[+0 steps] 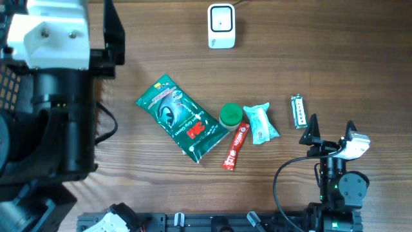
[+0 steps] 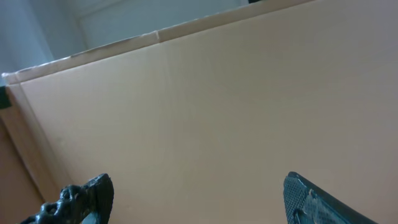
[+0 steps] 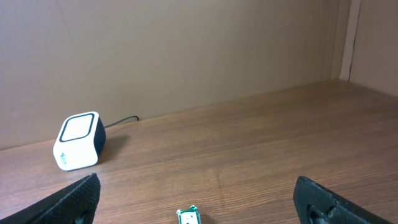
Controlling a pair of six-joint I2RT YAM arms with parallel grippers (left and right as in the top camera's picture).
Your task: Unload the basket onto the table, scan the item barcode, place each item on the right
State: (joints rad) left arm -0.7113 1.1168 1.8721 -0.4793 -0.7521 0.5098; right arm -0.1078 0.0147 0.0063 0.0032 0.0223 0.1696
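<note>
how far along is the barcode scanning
Done: nothing the pictures confirm. In hand: nothing; right gripper is open and empty by the small pack, left gripper open facing cardboard. Left: the green pouch and four more items lie on the table, none at the scanner.

Wooden table (image 1: 322, 64) bears scanner (image 1: 221, 26) (white), green pouch (image 1: 181, 118).

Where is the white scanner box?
In the overhead view the white scanner stands alone at the top middle, well above the round green lid.
</note>
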